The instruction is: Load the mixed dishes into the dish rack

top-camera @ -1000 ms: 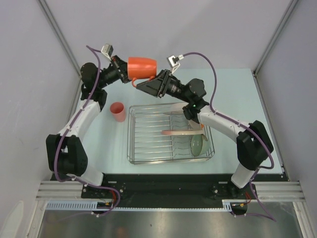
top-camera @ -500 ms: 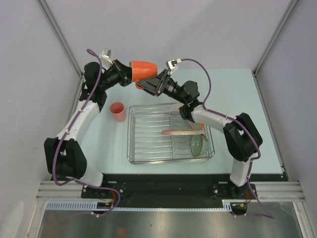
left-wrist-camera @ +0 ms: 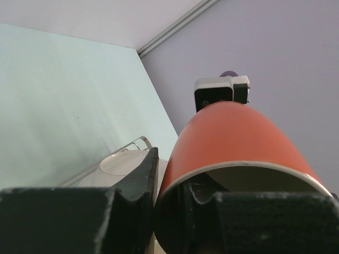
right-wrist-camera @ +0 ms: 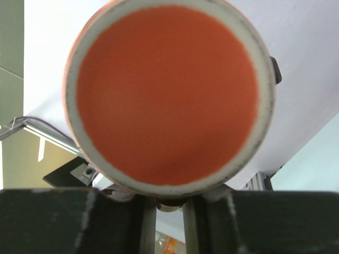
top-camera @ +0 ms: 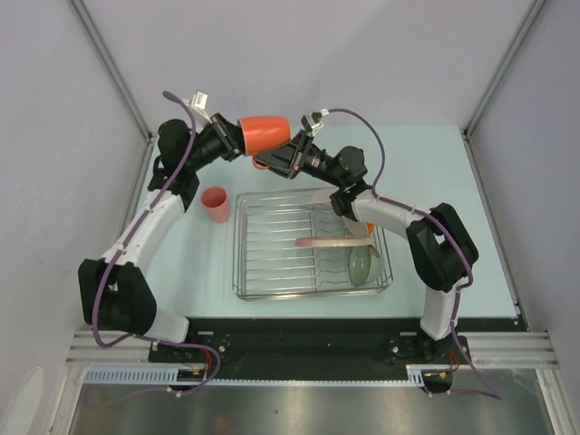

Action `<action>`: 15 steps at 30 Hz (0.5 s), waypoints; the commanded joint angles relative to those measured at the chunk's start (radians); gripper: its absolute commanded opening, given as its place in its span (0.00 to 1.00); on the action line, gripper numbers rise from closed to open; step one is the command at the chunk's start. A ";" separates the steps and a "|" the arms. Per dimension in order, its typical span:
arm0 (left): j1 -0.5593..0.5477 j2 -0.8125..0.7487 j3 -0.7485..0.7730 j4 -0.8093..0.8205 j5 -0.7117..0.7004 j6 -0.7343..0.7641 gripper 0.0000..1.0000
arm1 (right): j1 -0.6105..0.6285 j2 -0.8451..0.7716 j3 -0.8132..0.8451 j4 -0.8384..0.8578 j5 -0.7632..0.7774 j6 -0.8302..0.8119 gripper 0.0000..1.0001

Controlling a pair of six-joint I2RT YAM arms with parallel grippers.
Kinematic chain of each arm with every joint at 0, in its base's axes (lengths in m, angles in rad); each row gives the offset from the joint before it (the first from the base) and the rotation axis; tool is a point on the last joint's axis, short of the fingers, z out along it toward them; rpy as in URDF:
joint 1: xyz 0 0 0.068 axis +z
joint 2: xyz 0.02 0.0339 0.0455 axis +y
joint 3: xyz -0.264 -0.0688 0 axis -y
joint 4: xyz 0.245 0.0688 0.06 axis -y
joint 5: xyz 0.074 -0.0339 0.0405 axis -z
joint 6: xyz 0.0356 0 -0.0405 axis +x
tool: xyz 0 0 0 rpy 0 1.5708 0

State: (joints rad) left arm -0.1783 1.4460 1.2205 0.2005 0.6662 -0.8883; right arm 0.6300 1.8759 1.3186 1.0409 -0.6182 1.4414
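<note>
Aloft, orange mug (top-camera: 267,131): hung upper centre of the top view, between both arms.
Left tool (top-camera: 240,138): clamped over the mug's rim.
Right tool (top-camera: 270,161): nearly closed, pinched its handle.
Dish rack (top-camera: 240,245): sat mid-frame on the surface.

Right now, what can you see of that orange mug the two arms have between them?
The orange mug looks ceramic: orange outside, white inside, with an orange base ringed in bare cream. It lies on its side in the air beyond the dish rack, mouth toward the left gripper, whose fingers pinch the rim, one inside and one outside. The right gripper appears closed on its handle.
</note>
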 commanded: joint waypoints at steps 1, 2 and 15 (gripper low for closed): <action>-0.072 -0.042 -0.081 -0.118 0.173 0.152 0.00 | -0.018 -0.027 0.059 0.157 0.063 -0.004 0.15; -0.072 -0.045 -0.091 -0.127 0.176 0.166 0.00 | -0.019 -0.027 0.059 0.163 0.061 0.002 0.07; -0.003 -0.079 -0.110 -0.242 0.277 0.279 0.72 | -0.055 -0.109 0.059 0.038 0.028 -0.130 0.00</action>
State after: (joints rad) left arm -0.1661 1.3930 1.1400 0.1272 0.7208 -0.7410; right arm 0.6117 1.8702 1.3182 0.9913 -0.7647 1.4109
